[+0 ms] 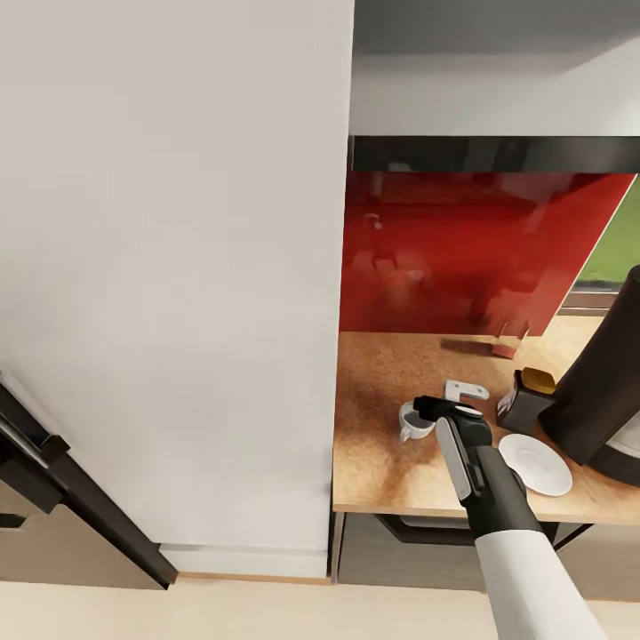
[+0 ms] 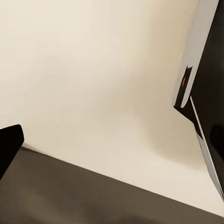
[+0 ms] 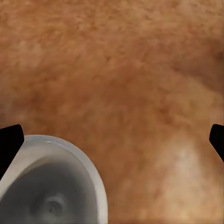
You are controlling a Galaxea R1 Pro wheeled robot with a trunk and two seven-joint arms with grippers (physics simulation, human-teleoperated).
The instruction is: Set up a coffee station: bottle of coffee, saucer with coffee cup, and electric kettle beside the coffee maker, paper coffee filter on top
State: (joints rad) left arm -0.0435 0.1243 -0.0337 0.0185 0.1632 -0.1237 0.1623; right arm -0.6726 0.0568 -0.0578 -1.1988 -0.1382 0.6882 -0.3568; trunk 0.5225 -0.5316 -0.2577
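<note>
Hovering wide-open, right gripper (image 1: 425,411) jaws flank the coffee cup (image 3: 49,184).

No readable text, brand, number or sign anywhere. Dark label on the bottle of coffee (image 1: 526,398) too blurred to read; red mark on the robot's body (image 2: 183,82) illegible.

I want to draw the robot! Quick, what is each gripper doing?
Left gripper: cannot be told.
Right gripper: open, above the coffee cup, holding nothing.

Bare countertop (image 1: 373,462) beside cup (image 1: 411,421)
</note>
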